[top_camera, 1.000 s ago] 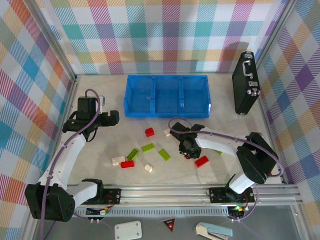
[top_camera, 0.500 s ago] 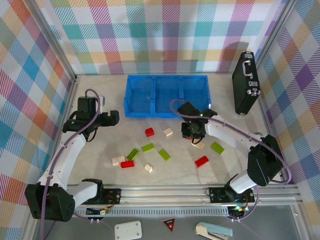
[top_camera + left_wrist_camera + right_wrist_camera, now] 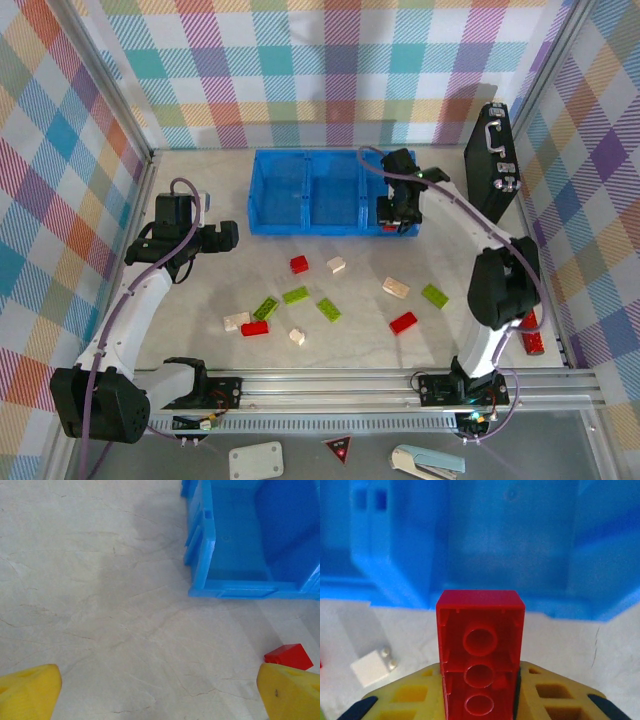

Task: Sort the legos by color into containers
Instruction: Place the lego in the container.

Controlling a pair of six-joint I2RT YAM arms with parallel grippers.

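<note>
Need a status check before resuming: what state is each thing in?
right gripper: shut on red brick
left gripper: open, empty
red brick: held near tray's right compartment
tray: no bricks seen inside
loose legos: lying on table, unsorted
black case: shut, standing on edge

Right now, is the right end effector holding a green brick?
No, the right end effector grips a red brick, its hollow underside facing the wrist camera.
</note>
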